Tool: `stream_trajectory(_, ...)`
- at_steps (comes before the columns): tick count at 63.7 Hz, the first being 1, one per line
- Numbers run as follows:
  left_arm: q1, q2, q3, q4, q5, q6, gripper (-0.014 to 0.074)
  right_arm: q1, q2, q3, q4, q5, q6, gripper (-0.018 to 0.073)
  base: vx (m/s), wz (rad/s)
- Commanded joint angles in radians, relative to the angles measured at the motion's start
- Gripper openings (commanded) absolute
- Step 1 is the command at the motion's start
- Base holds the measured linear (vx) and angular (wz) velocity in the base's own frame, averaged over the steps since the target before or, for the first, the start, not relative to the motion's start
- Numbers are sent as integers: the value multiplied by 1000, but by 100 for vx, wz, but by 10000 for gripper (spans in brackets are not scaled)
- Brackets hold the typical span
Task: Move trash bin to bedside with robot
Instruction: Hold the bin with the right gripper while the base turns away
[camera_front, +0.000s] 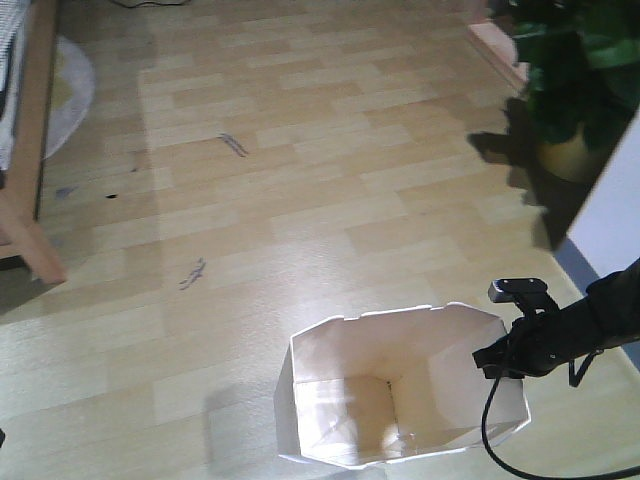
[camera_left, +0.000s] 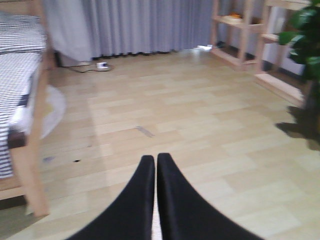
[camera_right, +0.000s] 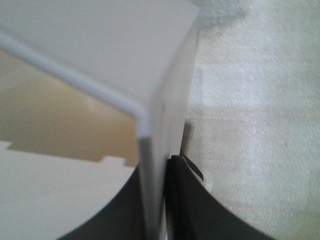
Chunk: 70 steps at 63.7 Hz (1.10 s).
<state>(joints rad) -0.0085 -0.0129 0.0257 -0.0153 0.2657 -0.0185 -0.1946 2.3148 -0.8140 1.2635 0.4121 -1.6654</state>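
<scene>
The trash bin (camera_front: 440, 360) is seen upright on the wooden floor (camera_front: 300, 150) at the bottom of the front view. It is well apart from the bedside (camera_front: 35, 150), whose light wooden frame shows at the far left edge. The right claw (camera_front: 497, 358) is closed onto the bin's right-hand rim. In the right wrist view the thin white wall is pinched between the two black fingers (camera_right: 200, 210), one inside the bin and one outside, and a corner of the faceted rim is seen just beyond them. The left claw (camera_left: 156, 157) is shut with its tips touching and nothing is held in it. It is pointed out over the floor, with the black-and-white bedding (camera_left: 15, 75) to its left.

As far as its inside can be seen, the bin is empty, so it is judged to be light. Its walls are thin and some flex is to be expected where they are pinched. A hold close to a corner fold, where the wall is likely stiffest, is judged the soundest. The plastic looks smooth, so slipping is possible, and with a grip on one side only the bin may tilt or drag unevenly. A black cable (camera_front: 490, 420) hangs beside the bin's right wall and could be caught.
</scene>
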Motion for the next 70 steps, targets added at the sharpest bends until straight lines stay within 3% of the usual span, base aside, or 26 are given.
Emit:
stream_trajectory(1,-3,-14,19,-3,-69,-4,-6,-3,-66,-5,27,190,0,-5,17,55)
stream_trajectory(29,-3,-14,19,-3,-69,-4,-6,-3,-66,-5,27,190,0,-5,16,29)
stream_trajectory(70,-3,-14,19,-3,-69,-4,-6,-3,-66,-5,27,192,0,-5,19,-9)
